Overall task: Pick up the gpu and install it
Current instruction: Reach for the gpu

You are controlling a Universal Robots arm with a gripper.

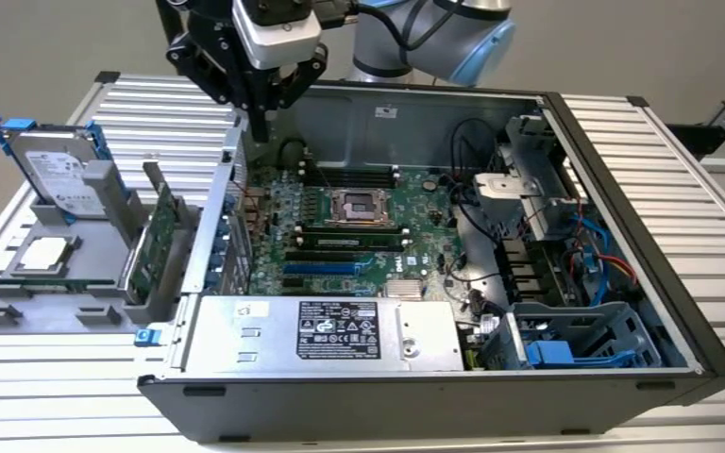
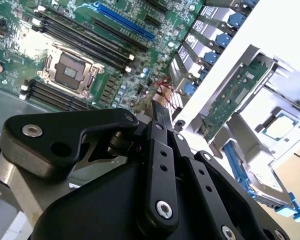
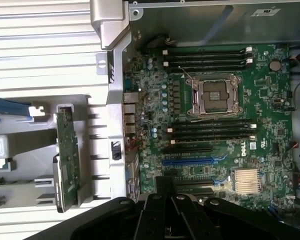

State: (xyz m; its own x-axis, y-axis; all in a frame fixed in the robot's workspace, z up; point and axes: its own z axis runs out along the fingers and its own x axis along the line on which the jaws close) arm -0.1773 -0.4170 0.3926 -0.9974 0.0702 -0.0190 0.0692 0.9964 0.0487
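Note:
The gpu point(image 1: 148, 247) is a thin green card standing on edge in a slot of the grey holder point(image 1: 54, 302), at the exterior view's left, just outside the open computer case point(image 1: 665, 283). It also appears in the first wrist view as the gpu point(image 3: 67, 150) and in the second wrist view as the gpu point(image 2: 231, 97). My gripper point(image 1: 260, 127) hangs above the case's back left corner, over the wall between holder and motherboard point(image 1: 337, 236). Its black fingers point(image 2: 161, 107) are pressed together, shut on nothing. The gripper point(image 3: 165, 182) is well clear of the card.
A silver hard drive in a blue frame point(image 1: 60, 175) leans in the holder behind the gpu, and a processor chip point(image 1: 42, 253) lies flat on it. Inside the case are the power supply point(image 1: 325, 330), drive cages point(image 1: 577, 340) and loose cables point(image 1: 476, 142).

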